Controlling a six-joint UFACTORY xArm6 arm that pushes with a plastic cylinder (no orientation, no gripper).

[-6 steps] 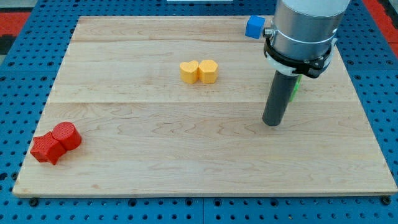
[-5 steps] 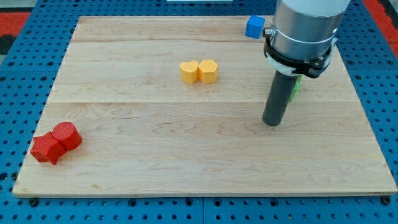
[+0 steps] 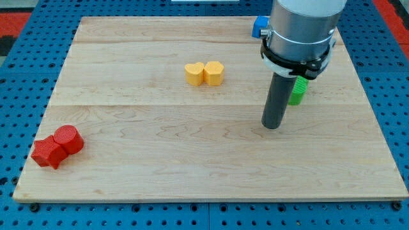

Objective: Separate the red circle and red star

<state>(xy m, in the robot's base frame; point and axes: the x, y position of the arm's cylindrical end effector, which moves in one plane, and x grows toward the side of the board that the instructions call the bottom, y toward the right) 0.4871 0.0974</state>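
The red circle (image 3: 68,139) and the red star (image 3: 47,153) sit touching each other near the board's bottom-left corner, the circle up and to the right of the star. My tip (image 3: 272,126) rests on the board at the view's right of centre, far to the right of both red blocks. A green block (image 3: 297,91) stands just up and to the right of the rod.
Two yellow blocks (image 3: 204,73) sit side by side, touching, at the upper middle of the wooden board (image 3: 192,166). A blue block (image 3: 259,27) is at the top right, partly behind the arm. A blue pegboard surrounds the board.
My tip has moved a little to the view's left, uncovering more of the green block. No block has moved.
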